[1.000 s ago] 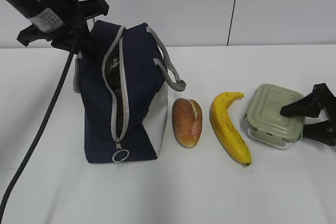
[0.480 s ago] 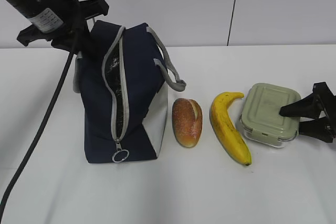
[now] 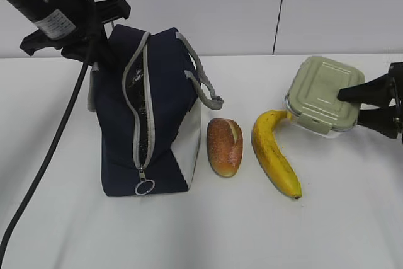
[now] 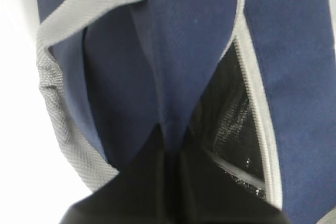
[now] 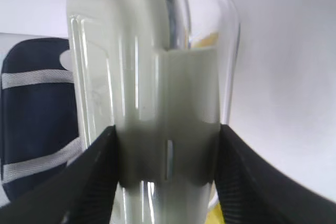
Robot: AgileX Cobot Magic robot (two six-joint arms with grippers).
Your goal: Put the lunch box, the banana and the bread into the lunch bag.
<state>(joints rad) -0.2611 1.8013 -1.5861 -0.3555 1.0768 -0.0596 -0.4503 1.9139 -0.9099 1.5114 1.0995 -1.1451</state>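
Sage-green-lidded lunch box [image 3: 321, 94] pinched in right pincer [image 3: 362, 102], tilted, clear of bench [image 3: 201, 231] beside banana [image 3: 274, 152]. Left pincer [image 4: 170, 153] nips navy lunch bag [image 3: 148, 111] fabric, zipper parted. Nothing bagged yet; bread [image 3: 224, 145] and banana on bench. Count: one of each.

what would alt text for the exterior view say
The right gripper holds the green-lidded lunch box tilted above a white table. A banana and bread lie beside the unzipped navy lunch bag, whose back the left gripper pinches.
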